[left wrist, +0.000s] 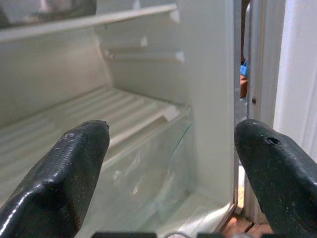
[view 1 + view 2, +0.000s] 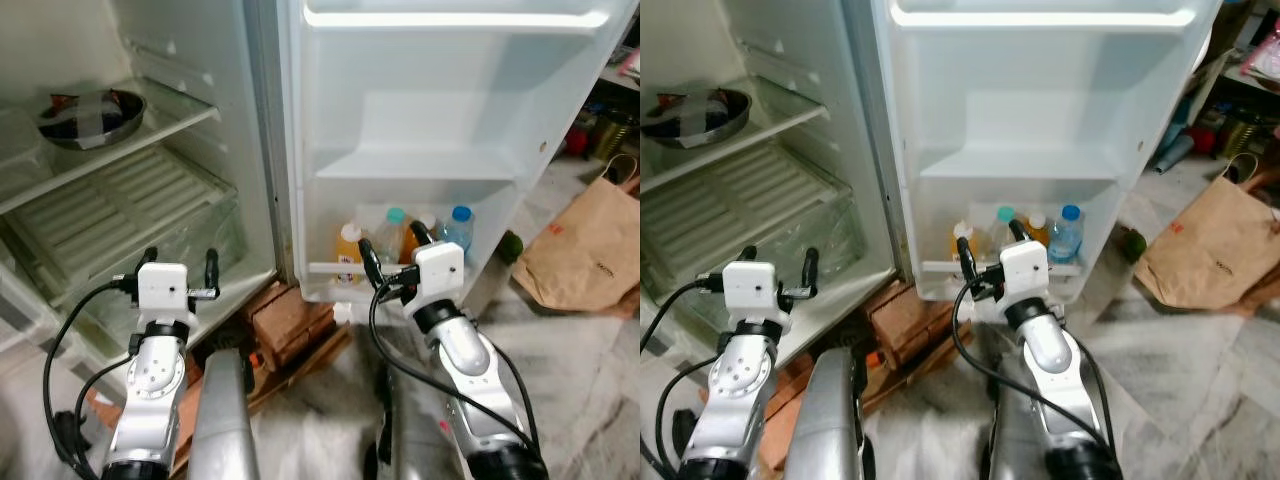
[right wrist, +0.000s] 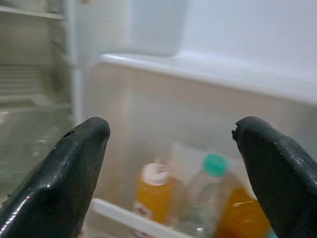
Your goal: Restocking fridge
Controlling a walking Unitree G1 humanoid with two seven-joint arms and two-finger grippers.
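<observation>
The fridge [image 2: 250, 120] stands wide open. The left gripper [image 2: 180, 272] hangs in front of the glass drawer [image 2: 150, 250] at the fridge's bottom edge, its fingers [image 1: 64, 173] wide apart with nothing between them. The right gripper [image 2: 392, 252] faces the lowest door shelf [image 2: 330, 270], fingers apart too and holding nothing. Bottles [image 2: 400, 235] stand in a row behind that shelf's rail. A metal bowl [image 2: 92, 118] sits near the front edge of the glass shelf [image 2: 185, 110]. A paper bag [image 2: 585, 250] lies on the floor to the right.

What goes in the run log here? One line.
left gripper open, at fridge shelves | right gripper open, facing door-rack bottles | paper bag on floor
</observation>
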